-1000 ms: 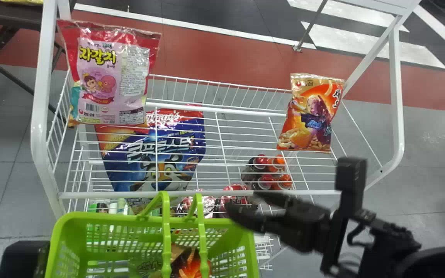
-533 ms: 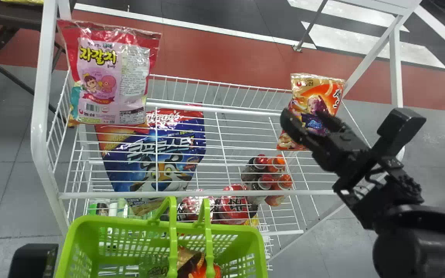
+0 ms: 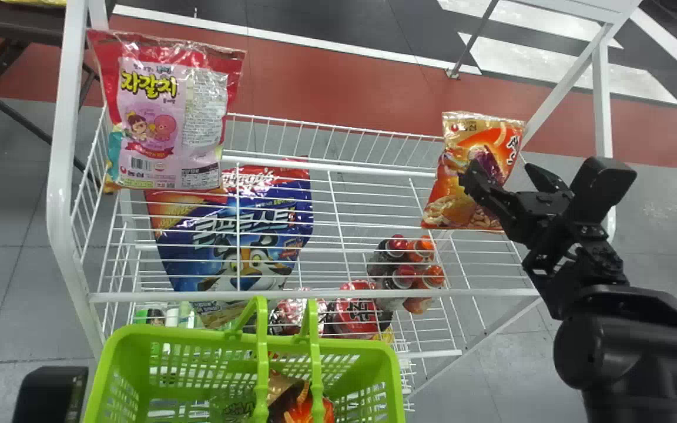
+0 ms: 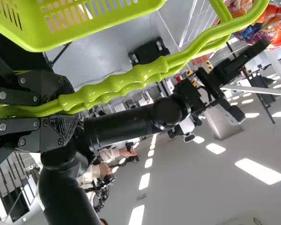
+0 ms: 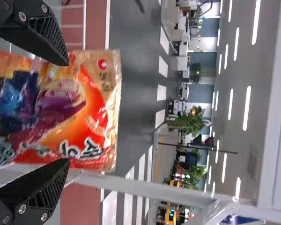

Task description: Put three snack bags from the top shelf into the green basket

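The right gripper (image 3: 498, 171) is open at the orange snack bag (image 3: 459, 200), which stands at the top shelf's right end. In the right wrist view the fingers of the right gripper (image 5: 66, 111) lie to either side of the orange bag (image 5: 98, 126), not closed on it. A pink and red snack bag (image 3: 162, 117) stands at the shelf's left end. The left gripper (image 3: 50, 393) is beside the green basket (image 3: 133, 335), low at the left; in the left wrist view the left gripper (image 4: 65, 110) is shut on the basket handles (image 4: 117, 86). An orange and brown bag (image 3: 309, 411) lies in the basket.
The white wire shelf (image 3: 338, 294) has a front rail and a right post (image 3: 603, 106) close to the right gripper. Below lie a blue cereal bag (image 3: 244, 235), small bottles (image 3: 403, 276) and red packs (image 3: 356, 314).
My right arm has gone from near the shelf's front rail up and right to the orange bag. Between the last two frames its gripper has shifted slightly right. The basket has moved a little right.
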Controlling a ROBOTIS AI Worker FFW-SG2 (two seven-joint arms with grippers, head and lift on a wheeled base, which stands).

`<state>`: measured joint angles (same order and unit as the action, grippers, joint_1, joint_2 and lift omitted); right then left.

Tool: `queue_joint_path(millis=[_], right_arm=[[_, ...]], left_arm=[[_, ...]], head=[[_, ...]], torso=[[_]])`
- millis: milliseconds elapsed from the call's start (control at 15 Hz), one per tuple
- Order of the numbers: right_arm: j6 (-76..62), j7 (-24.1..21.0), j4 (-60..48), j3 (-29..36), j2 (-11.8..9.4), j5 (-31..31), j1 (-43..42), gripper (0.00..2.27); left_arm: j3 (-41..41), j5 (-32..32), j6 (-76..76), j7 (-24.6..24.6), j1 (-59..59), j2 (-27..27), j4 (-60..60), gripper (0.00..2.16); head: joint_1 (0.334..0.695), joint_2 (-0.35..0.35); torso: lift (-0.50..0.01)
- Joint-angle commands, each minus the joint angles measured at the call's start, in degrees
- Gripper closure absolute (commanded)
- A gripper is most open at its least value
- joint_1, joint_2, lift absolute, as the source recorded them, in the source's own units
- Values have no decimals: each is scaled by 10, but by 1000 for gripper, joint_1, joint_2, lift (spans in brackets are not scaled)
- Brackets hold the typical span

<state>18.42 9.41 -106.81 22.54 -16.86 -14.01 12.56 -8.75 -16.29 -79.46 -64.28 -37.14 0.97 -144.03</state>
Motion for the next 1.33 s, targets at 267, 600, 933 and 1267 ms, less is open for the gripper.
queue_joint_path(millis=[267,600,933,1267], right_arm=[[48,35,30,-7,-20,-1,-14,2240],[44,37,20,-4,-25,0,-12,2240],[53,56,-97,30,-20,-42,63,2240],[383,134,-318,117,24,-137,115,2243]], left_arm=[[-5,2,-5,0,9,0,8,1413],[-5,1,-3,-2,5,2,4,1413],[-5,2,-3,0,6,1,3,1413],[-1,0,-3,-1,6,2,2,1409]], head=[[695,-350],[695,-350],[695,-350],[695,-350]], torso=[[-45],[-45],[-45],[-45]])
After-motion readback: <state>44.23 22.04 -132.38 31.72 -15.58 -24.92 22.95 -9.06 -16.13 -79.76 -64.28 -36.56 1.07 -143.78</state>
